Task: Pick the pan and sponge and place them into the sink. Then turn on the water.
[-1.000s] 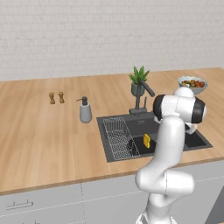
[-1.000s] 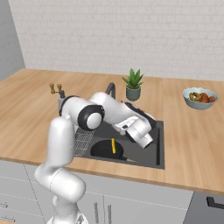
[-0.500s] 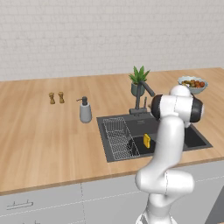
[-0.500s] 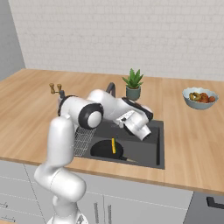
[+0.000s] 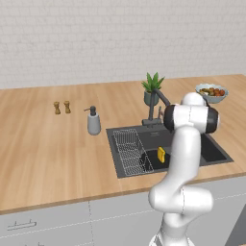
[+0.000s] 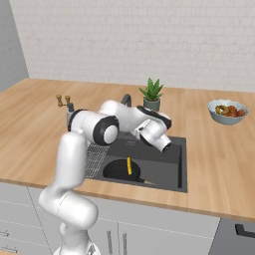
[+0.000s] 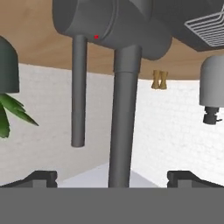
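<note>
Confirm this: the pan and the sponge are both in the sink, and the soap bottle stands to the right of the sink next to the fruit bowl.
Not quite. The pan and sponge are in the sink, but the left base view shows the soap bottle to the sink's left, far from the fruit bowl.
</note>
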Available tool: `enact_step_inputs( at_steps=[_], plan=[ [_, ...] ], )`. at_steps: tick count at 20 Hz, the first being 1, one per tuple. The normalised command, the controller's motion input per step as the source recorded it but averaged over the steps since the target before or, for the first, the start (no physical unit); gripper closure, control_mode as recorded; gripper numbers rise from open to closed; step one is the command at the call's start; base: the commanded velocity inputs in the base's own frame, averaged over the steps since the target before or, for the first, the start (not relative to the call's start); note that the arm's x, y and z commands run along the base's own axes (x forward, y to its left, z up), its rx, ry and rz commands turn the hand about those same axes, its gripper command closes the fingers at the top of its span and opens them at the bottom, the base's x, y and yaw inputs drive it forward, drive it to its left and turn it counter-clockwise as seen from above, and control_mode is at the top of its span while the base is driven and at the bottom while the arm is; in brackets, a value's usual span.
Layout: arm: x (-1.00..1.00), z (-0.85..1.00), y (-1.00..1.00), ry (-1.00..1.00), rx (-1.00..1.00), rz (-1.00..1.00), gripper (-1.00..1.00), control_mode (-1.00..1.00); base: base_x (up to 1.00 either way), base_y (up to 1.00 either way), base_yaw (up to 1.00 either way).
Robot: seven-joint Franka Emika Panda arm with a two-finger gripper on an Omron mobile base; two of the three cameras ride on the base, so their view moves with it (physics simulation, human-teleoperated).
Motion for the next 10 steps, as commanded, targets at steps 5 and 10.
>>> enact_step_inputs(
  at_steps=[5,10],
  plan=[
    [0.29,-0.29,0.00,0.11,0.00,0.00,-1.00,-1.00,0.00,0.00,0.00],
    [0.25,-0.39,0.00,0.10,0.00,-0.01,-1.00,-1.00,0.00,0.00,0.00]
  ],
)
